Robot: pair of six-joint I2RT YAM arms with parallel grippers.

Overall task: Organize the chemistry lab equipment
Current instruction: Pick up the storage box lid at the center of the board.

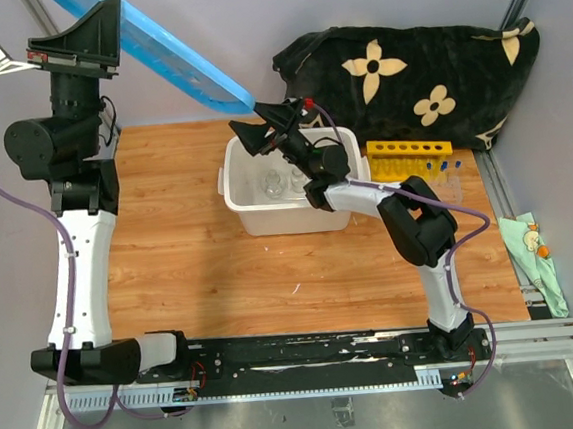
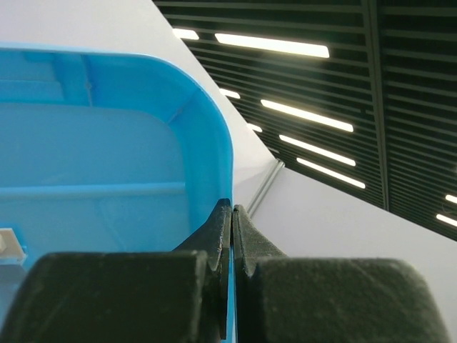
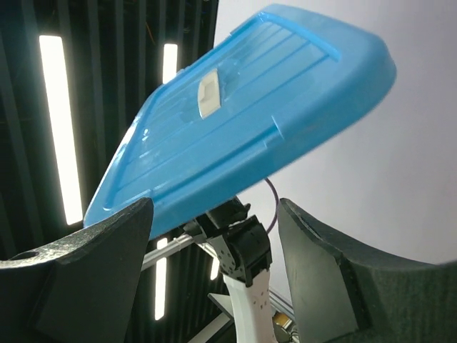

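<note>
High at the left, my left gripper point(image 1: 107, 19) point(image 2: 232, 209) is shut on the rim of the blue lid point(image 1: 168, 59) point(image 2: 107, 150), which slopes down toward the white tub point(image 1: 251, 213). My right gripper point(image 1: 260, 118) point(image 3: 214, 214) points up at the lid's point(image 3: 243, 107) low end, jaws open wide with nothing between them. Small glass beakers point(image 1: 276, 183) stand inside the tub. To its right are the yellow tube rack point(image 1: 409, 157) and blue-capped tubes point(image 1: 448, 167) in a clear rack point(image 1: 447, 188).
The black flowered cloth point(image 1: 425, 72) lies bunched at the back right. A green patterned rag point(image 1: 530, 248) lies off the table's right edge. The wooden tabletop point(image 1: 179, 244) spreads left and in front of the tub.
</note>
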